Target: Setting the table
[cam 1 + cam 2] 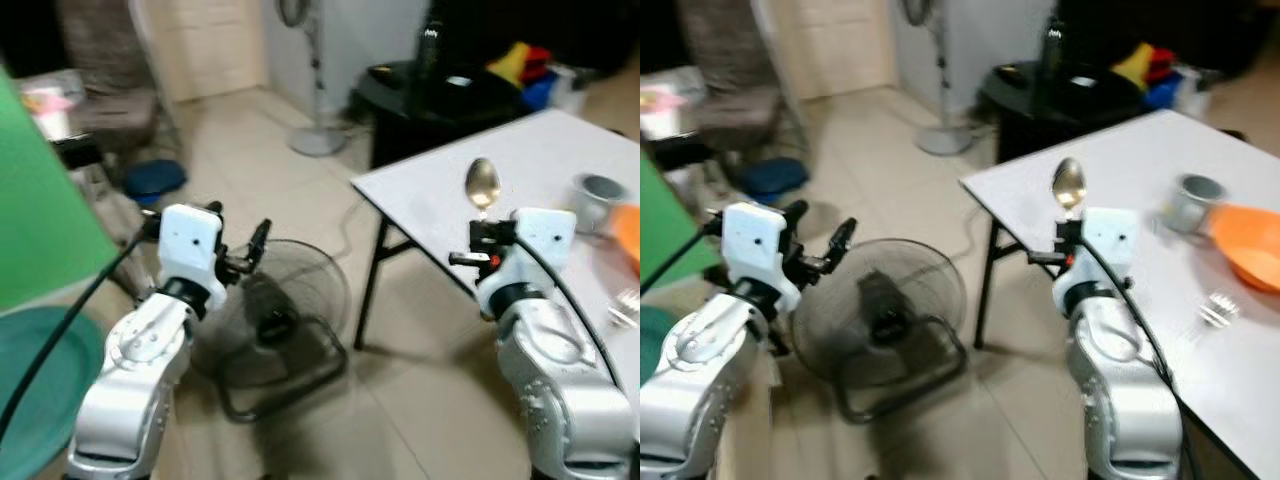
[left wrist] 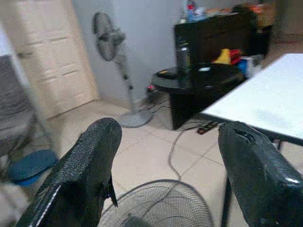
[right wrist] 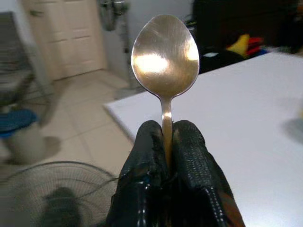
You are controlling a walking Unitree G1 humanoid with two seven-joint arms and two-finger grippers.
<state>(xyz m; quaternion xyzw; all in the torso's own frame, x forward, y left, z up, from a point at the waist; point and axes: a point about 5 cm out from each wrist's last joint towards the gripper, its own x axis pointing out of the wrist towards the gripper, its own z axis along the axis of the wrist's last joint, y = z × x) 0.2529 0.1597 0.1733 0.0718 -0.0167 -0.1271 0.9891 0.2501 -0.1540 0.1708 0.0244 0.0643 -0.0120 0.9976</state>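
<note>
While pinching the spoon (image 3: 164,61) upright, right claw (image 3: 166,142) seemingly hovers beside table (image 1: 560,150).

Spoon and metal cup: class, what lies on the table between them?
Only bare white table separates the spoon, held by the right gripper, from the metal cup, per the right eye view.

Head stereo downward; wrist cameras forward.

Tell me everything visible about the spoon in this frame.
The spoon is shiny metal with an oval bowl and a thin neck. It stands upright, bowl on top, its handle pinched between the two black fingers of the right gripper, which hide the lower handle. It is held in the air near the corner of the white table, not touching it.
</note>
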